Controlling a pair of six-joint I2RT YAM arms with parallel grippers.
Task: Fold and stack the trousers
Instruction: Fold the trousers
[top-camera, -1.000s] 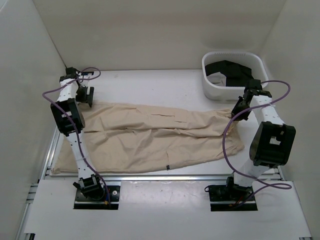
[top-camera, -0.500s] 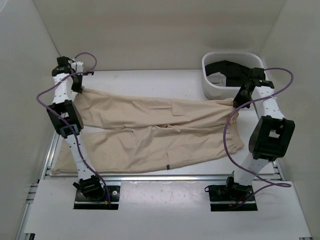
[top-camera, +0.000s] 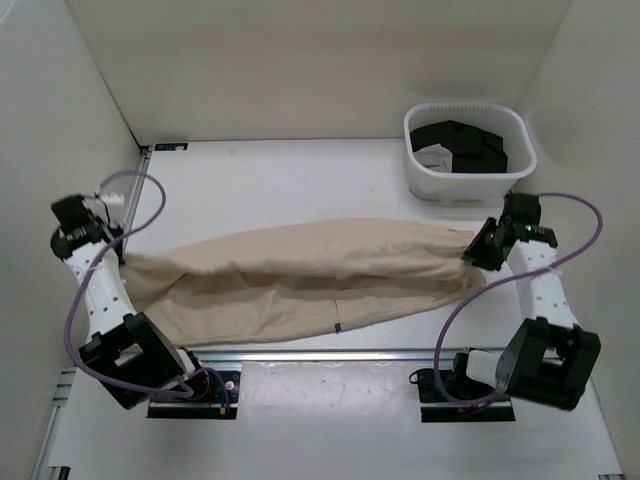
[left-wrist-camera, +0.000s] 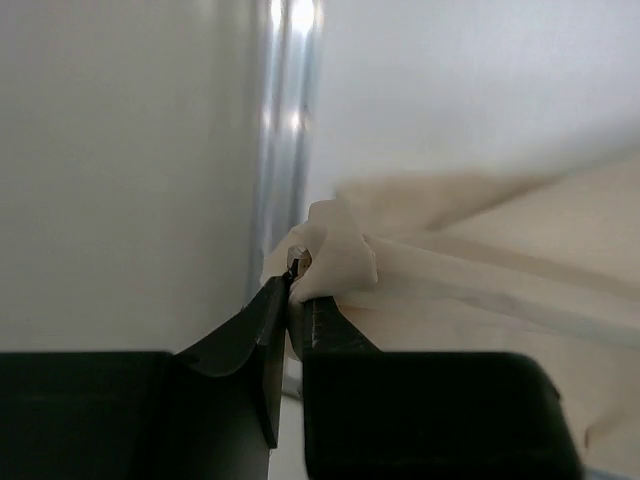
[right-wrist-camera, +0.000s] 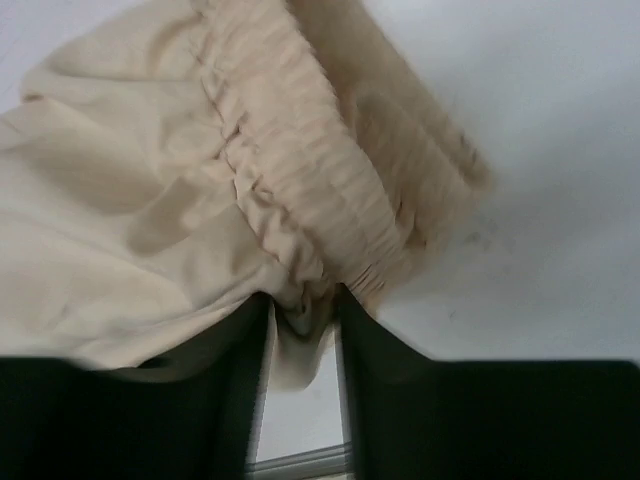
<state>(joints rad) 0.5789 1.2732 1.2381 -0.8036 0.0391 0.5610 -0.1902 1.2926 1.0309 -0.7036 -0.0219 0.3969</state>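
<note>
Across the middle of the bench (top-camera: 300, 170), we find the trousers (top-camera: 310, 275) doubled lengthwise and drawn out between the two arms. The left end effector (top-camera: 115, 253) is pressed together on bunched cloth at the left end. The right end effector (top-camera: 480, 246) is opening at the gathered elastic band (right-wrist-camera: 290, 200). A white basket (top-camera: 418, 172) holding black garments (top-camera: 465, 145) stands apart, far right.

White basket (top-camera: 466, 188), black garments (top-camera: 470, 140) inside, white table (top-camera: 300, 180)
</note>
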